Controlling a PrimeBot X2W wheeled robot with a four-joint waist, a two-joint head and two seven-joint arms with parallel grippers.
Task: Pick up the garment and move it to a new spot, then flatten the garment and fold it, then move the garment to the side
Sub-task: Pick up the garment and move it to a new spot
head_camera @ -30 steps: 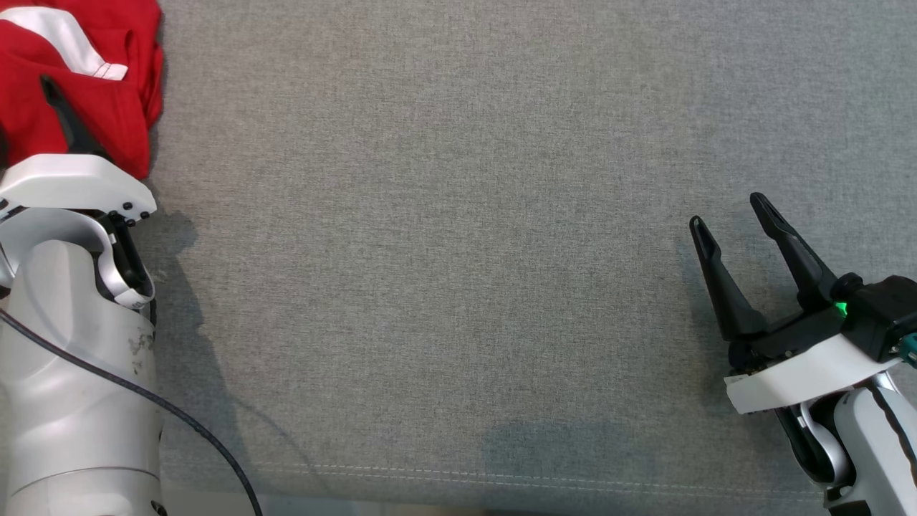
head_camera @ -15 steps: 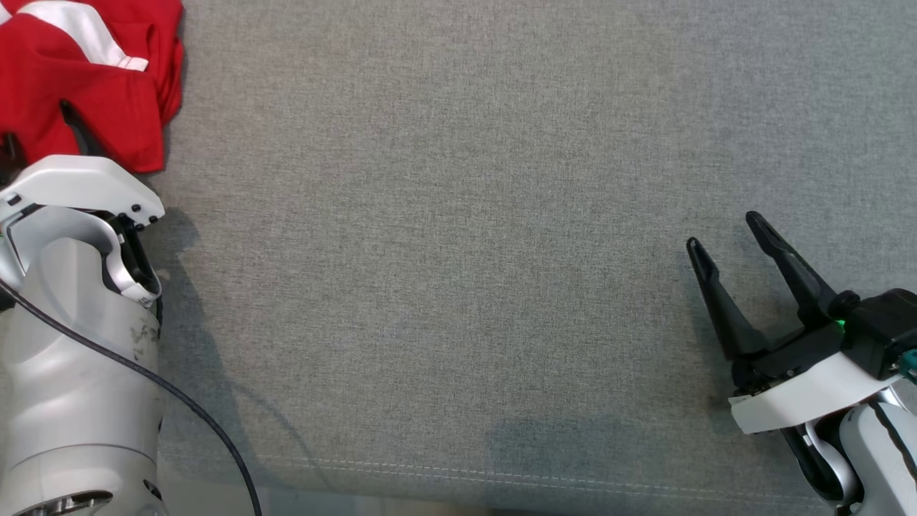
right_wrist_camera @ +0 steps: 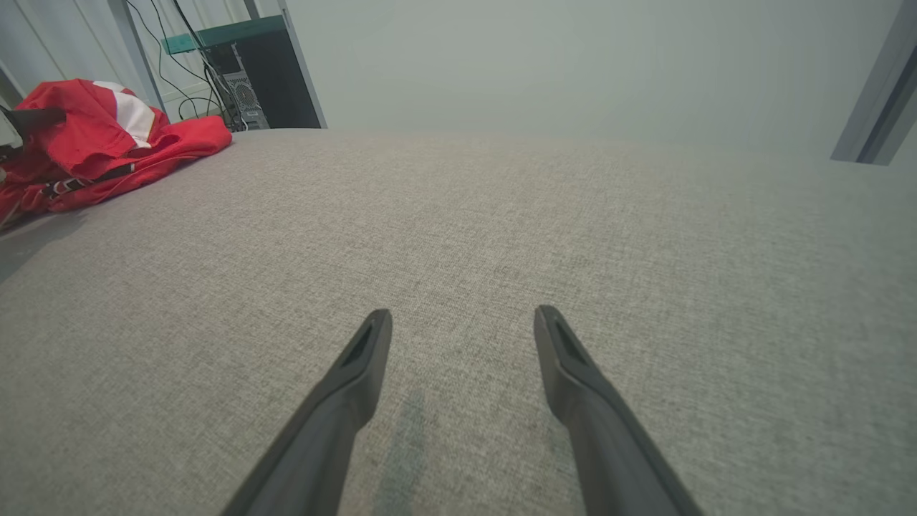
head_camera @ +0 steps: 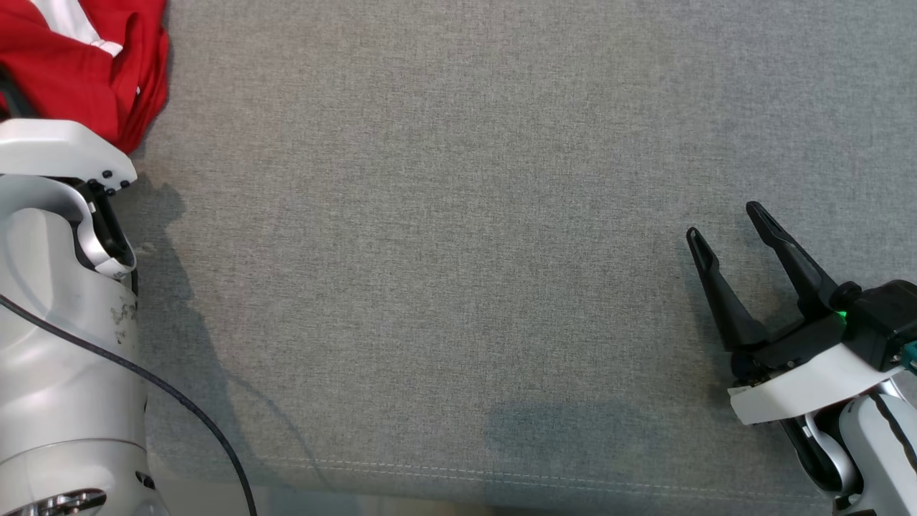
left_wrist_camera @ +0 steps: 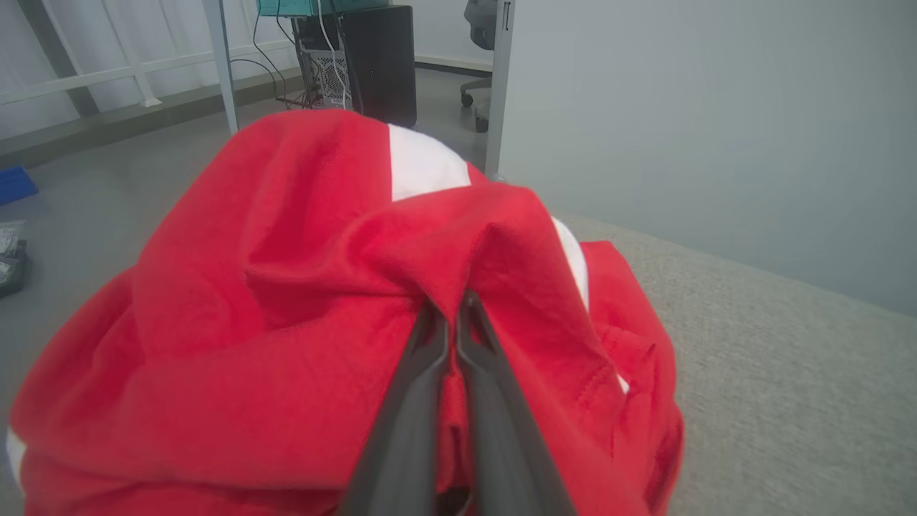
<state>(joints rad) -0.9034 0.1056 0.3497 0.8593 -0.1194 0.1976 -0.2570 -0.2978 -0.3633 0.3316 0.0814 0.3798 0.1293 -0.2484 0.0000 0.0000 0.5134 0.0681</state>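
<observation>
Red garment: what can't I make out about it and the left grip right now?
- Head view: red garment is cut off by the top and left edges; the white wrist housing covers its near part.
- Left wrist view: left gripper is shut on a fold, which hides how many layers are pinched.
- Right wrist view: the red garment is small, cut by the left edge; its type is unclear.
</observation>
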